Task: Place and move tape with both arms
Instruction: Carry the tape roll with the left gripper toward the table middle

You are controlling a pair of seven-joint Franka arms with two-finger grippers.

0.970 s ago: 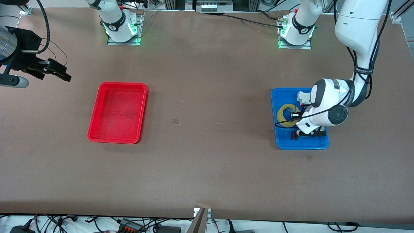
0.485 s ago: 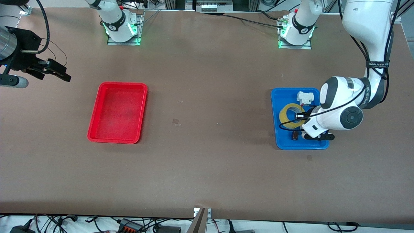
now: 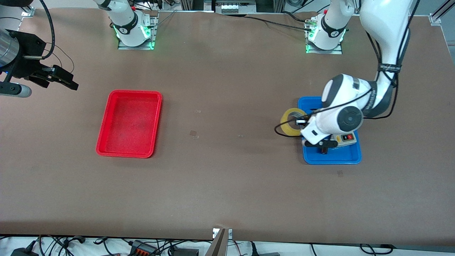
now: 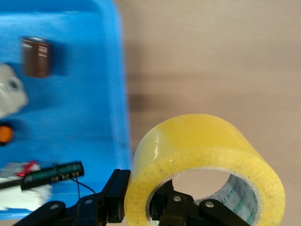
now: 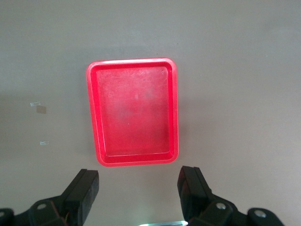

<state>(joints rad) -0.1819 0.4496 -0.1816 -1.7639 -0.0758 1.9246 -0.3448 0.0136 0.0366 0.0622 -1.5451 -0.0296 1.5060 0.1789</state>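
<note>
My left gripper (image 3: 299, 123) is shut on the yellow tape roll (image 3: 292, 122), one finger inside the ring and one outside. It holds the roll in the air over the edge of the blue tray (image 3: 334, 157) that faces the table's middle. In the left wrist view the tape (image 4: 207, 155) fills the foreground above the bare table, with the blue tray (image 4: 89, 113) beside it. My right gripper (image 3: 58, 79) is open and empty, raised at the right arm's end of the table; its fingers (image 5: 82, 190) stand wide apart.
A red tray (image 3: 129, 122) lies empty toward the right arm's end, also in the right wrist view (image 5: 134, 110). In the blue tray lie a grey switch box with red and black buttons (image 3: 346, 138) and a small brown item (image 4: 36, 57). Small tape scraps (image 3: 193, 133) lie mid-table.
My left gripper has lifted the tape out of the blue tray and carried it toward the table's middle, past the tray's edge. The switch box now shows. The right arm has not moved.
</note>
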